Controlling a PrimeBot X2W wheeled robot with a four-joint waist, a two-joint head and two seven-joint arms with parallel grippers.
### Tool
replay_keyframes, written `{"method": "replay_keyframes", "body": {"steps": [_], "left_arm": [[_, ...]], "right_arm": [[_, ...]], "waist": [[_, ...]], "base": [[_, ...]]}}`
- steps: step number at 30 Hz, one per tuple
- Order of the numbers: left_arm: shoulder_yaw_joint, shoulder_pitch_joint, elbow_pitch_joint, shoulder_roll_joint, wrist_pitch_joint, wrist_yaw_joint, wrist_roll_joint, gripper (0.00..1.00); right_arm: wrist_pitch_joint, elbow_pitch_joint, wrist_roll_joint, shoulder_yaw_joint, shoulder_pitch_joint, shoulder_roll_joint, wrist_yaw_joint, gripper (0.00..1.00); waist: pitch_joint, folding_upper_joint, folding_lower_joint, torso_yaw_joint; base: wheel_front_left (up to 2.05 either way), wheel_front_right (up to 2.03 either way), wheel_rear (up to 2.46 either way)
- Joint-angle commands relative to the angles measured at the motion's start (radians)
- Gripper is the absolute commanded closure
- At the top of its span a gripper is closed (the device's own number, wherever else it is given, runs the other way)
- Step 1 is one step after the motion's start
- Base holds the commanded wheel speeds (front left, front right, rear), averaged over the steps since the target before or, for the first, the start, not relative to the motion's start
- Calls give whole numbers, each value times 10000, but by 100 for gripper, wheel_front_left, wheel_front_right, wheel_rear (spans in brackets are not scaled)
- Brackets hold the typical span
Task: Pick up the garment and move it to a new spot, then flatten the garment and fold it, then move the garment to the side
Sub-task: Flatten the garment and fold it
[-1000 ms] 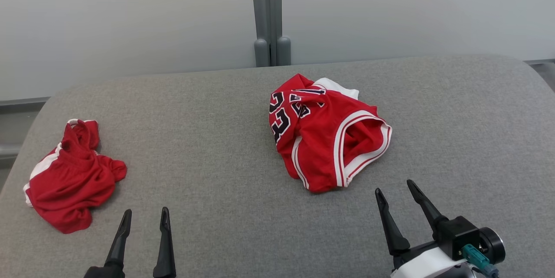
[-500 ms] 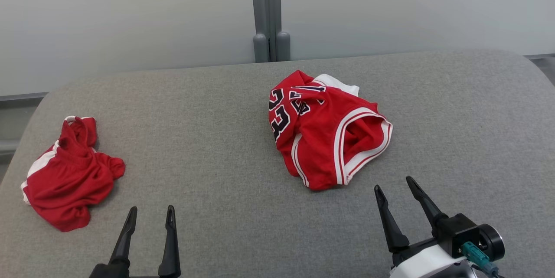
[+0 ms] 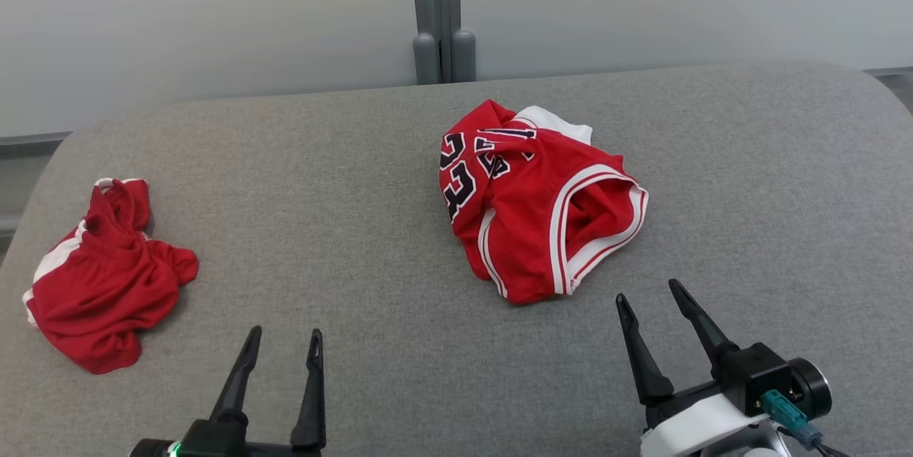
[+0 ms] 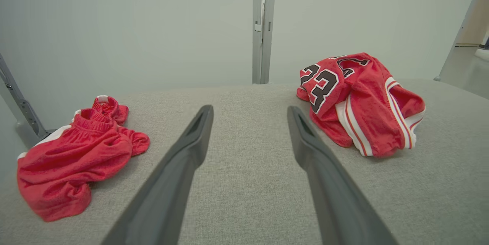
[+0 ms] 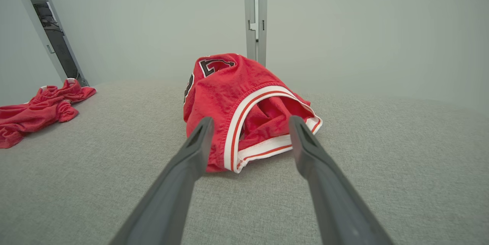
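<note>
Head view: garment [image 3: 535, 207] just beyond right jaws

1. The jersey [image 3: 535, 207] lies on the padded surface [image 3: 342, 179], right of centre.
2. A second garment [image 3: 100, 286] lies on it at the far left, well apart from the jersey.
3. The post [image 3: 435, 8] stands behind the surface's far edge, just left of the jersey.
4. The right gripper [image 3: 648, 289] is just before the jersey, apart from it; the left gripper [image 3: 284, 332] is before the bare stretch between both garments.
</note>
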Motion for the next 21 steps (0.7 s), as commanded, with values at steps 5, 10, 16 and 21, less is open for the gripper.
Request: {"method": "replay_keyframes", "body": {"steps": [5, 10, 16, 21], "left_arm": [[-552, -778, 217, 2, 8, -333, 446, 0], [-1348, -1529, 597, 37, 8, -578, 902, 0], [-2445, -2533, 1077, 243, 8, -694, 1082, 0], [-3908, -3599, 1547, 609, 8, -713, 1329, 0]], "right_arm": [[12, -218, -149, -147, -458, -22, -10, 0], [12, -291, -316, -186, -767, -21, -10, 0], [13, -457, -512, -349, -1200, -21, -10, 0], [13, -599, -693, -639, -1638, -24, -10, 0]], "waist": [[777, 0, 0, -175], [1409, 0, 0, -353], [2104, 0, 0, -676], [2670, 0, 0, -1010]], "base": [[0, 0, 0], [0, 0, 0], [0, 0, 0], [0, 0, 0]]}}
